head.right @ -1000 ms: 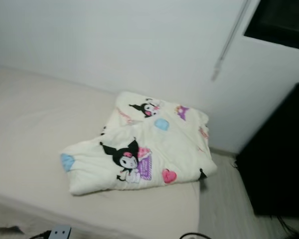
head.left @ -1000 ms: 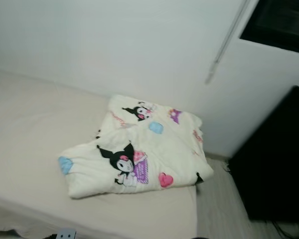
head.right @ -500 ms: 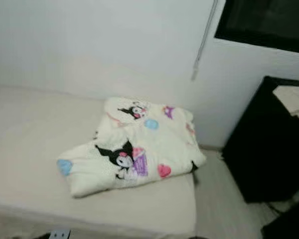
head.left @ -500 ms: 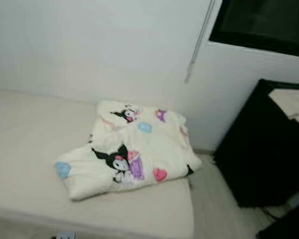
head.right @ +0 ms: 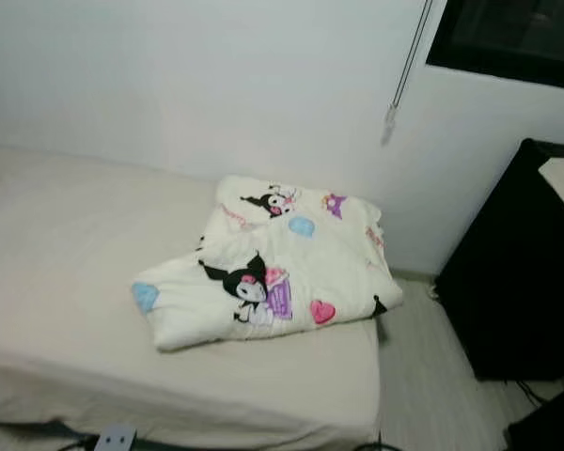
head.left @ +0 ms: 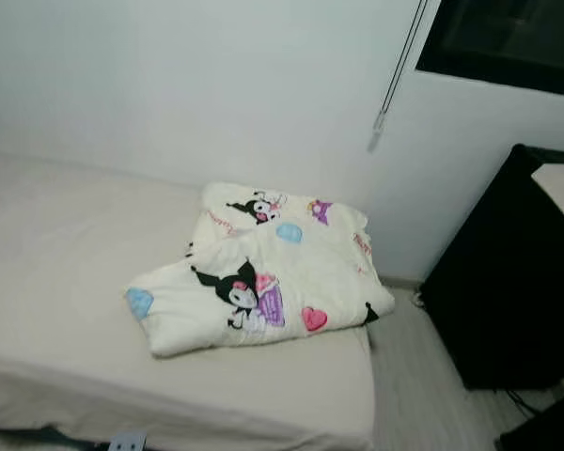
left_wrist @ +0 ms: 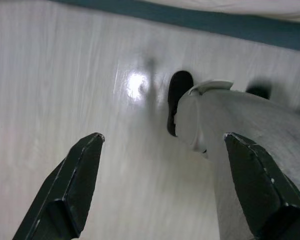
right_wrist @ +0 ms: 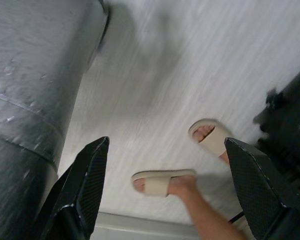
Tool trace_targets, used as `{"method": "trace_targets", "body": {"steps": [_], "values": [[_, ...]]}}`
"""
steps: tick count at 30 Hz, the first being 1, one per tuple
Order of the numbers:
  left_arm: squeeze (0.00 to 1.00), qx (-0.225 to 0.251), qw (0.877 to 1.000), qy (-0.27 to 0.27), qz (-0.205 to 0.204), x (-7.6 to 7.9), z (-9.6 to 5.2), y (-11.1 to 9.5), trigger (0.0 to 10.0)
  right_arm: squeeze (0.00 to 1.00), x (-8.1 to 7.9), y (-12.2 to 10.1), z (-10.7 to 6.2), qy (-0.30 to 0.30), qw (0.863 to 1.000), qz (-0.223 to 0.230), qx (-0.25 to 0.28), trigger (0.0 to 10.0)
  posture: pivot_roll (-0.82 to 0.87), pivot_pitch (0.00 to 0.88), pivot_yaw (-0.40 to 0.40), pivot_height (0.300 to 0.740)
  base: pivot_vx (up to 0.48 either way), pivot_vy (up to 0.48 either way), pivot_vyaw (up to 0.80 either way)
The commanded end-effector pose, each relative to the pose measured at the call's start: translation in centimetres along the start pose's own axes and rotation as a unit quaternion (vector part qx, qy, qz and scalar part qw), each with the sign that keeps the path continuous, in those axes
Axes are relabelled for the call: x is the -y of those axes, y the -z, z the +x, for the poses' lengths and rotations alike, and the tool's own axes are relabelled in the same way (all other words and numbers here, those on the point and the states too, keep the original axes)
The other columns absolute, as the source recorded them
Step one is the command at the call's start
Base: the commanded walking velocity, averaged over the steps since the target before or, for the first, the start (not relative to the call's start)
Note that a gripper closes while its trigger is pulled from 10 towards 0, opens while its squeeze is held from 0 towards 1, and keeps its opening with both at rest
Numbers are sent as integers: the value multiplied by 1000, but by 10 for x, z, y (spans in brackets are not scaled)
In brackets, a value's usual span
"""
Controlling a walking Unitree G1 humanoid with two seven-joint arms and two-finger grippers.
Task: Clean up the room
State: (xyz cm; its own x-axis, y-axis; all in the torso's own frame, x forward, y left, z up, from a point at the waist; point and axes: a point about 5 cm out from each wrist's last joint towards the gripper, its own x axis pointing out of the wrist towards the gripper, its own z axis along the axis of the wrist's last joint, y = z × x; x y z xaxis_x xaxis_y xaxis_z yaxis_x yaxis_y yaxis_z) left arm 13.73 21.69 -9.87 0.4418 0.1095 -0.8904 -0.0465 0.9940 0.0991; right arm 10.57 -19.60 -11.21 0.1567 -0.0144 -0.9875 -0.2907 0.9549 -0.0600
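Note:
A folded cream blanket [head.left: 263, 268] printed with cartoon figures and hearts lies at the right end of a bed [head.left: 66, 282] with a beige sheet, against the white wall. My left gripper [left_wrist: 162, 175] hangs open over the pale floor, nothing between its fingers. My right gripper [right_wrist: 165, 190] also hangs open, above the floor beside my grey leg.
A black cabinet [head.left: 512, 282] stands right of the bed, with a narrow strip of floor [head.left: 414, 376] between them. A blind cord [head.left: 395, 75] hangs down the wall. A person's feet in beige slippers [right_wrist: 162, 182] stand on the floor behind me. A pale part of my own arm shows by the bed's front edge.
The head camera has swung, so the bed and blanket shifted slightly right in the picture. The blanket itself has not moved.

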Motion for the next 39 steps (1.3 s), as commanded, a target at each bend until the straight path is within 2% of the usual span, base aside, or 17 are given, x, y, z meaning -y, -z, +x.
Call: {"method": "trace_targets", "body": {"steps": [1,24,25,29,35,39], "values": [[0,-18,1000,10,9,4,-1,10,10000,0,-1,-6,0,-4,1000,4,11,10000,189,0,-125,740,0,0,0],[0,-11,1000,14,15,3,-1,8,10000,0,-5,-10,0,-4,1000,6,15,10000,191,0,-119,740,0,0,0],[0,-9,1000,15,20,4,-1,6,10000,0,-2,-14,-1,1,1000,17,25,10000,183,0,-104,740,0,0,0],[0,6,999,24,29,11,1,-5,10000,0,5,-22,-2,15,998,34,42,10000,167,0,-98,740,0,0,0],[0,36,997,44,44,22,4,-32,10000,0,8,-30,-3,32,998,10,51,10000,128,0,-99,740,0,0,0],[0,44,997,46,46,24,4,-41,10000,0,6,-30,-3,28,998,13,51,10000,110,0,-90,740,0,0,0]]}}
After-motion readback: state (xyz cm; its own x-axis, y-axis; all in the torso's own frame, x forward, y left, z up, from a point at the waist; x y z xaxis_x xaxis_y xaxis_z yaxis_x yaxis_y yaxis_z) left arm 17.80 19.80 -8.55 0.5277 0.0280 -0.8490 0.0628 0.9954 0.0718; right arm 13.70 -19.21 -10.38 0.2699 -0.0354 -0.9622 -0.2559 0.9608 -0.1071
